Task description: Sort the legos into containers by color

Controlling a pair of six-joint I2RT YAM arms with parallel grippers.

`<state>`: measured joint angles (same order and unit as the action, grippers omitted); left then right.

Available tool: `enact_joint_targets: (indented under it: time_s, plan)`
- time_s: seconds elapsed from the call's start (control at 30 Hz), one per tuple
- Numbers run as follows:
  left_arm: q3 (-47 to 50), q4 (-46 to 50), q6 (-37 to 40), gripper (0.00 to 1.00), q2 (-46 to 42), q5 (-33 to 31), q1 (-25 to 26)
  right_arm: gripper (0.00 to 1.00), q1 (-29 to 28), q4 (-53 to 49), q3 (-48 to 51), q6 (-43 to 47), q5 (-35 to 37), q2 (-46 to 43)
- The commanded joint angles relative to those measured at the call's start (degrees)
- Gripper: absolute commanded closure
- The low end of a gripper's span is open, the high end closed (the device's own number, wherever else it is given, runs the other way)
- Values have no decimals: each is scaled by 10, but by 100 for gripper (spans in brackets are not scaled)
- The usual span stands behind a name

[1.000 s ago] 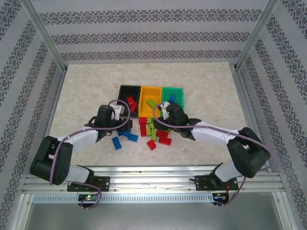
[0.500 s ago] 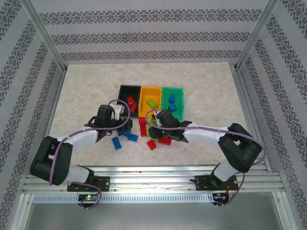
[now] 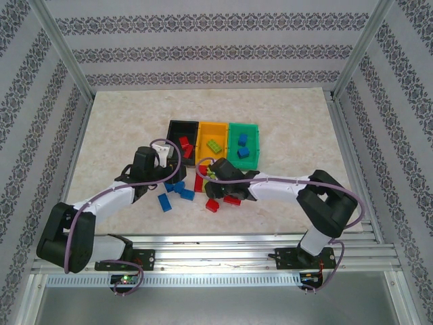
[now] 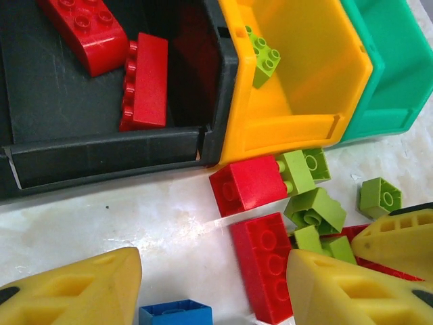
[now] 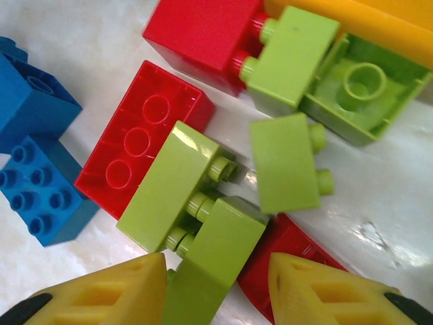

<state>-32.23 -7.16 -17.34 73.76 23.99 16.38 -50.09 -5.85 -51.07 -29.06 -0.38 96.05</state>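
Note:
The black bin holds red legos, the orange-yellow bin a lime one, and the green bin blue ones. A mixed pile of legos lies in front of the bins. My left gripper hangs open over the pile's left edge. Its fingers flank a long red brick and a blue brick without clamping either. My right gripper stands open low in the pile, astride a lime green brick. That brick rests against the left finger, apart from the right one.
More blue bricks lie left of the pile. The bin fronts stand just beyond the left fingers. Red and lime bricks crowd the right fingers. The two grippers work close together. Open marble table extends left, right and behind the bins.
My right gripper swung left from in front of the green bin down into the pile. The left gripper barely moved, its opening unchanged.

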Motion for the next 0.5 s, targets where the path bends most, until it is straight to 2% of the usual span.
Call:
enact_joint_targets:
  time_s: [0.0,0.17,0.47]
  plan:
    - [1,-6,-2,41,-15,11,-5,54,-10,-53,-17,-13,19,28]
    - [3,-6,-9,41,-25,16,-6,49,-17,-73,-30,-15,22,23]
    - [3,-4,-13,41,-28,21,-5,49,-41,-101,-65,-11,52,15]
